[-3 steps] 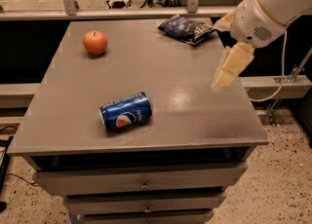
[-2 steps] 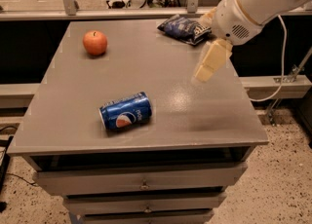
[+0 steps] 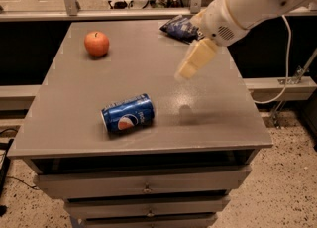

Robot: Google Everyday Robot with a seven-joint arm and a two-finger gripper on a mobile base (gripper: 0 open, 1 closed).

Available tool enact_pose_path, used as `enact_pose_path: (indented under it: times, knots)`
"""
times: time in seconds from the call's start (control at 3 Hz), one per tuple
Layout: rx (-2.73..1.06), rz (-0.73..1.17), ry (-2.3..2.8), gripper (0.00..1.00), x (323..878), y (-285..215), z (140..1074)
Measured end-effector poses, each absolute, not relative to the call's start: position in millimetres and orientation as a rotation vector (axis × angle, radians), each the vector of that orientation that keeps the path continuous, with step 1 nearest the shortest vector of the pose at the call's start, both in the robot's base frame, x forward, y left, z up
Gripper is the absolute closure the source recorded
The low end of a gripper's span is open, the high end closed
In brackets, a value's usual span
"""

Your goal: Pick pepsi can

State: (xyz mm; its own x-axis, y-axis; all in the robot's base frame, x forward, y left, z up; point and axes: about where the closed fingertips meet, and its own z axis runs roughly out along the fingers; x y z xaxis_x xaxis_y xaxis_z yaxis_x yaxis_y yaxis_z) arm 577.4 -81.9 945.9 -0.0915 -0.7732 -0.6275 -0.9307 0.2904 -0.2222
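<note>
The pepsi can [image 3: 128, 113] lies on its side on the grey table [image 3: 74, 93], near the front edge and left of centre, its logo facing me. My gripper [image 3: 189, 67] hangs in the air above the table, to the right of the can and further back, well apart from it. The white arm reaches in from the upper right. Nothing is in the gripper.
A red apple [image 3: 96, 43] sits at the back left of the table. A crinkled dark blue snack bag [image 3: 181, 27] lies at the back right, partly behind the arm. Drawers run below the table's front edge. A cable hangs at the right.
The gripper has moved left and a little back over the table, closer to the can. The can, apple and bag have not moved.
</note>
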Motion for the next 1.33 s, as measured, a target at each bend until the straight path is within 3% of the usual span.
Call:
enact_pose_path:
  times: [0.67,1.33]
  knots:
    - [-1.333,0.527,1.805,0.0,643.7,2.1,938.6]
    - [-1.283,0.647,1.837,0.0,656.5,17.5,939.2]
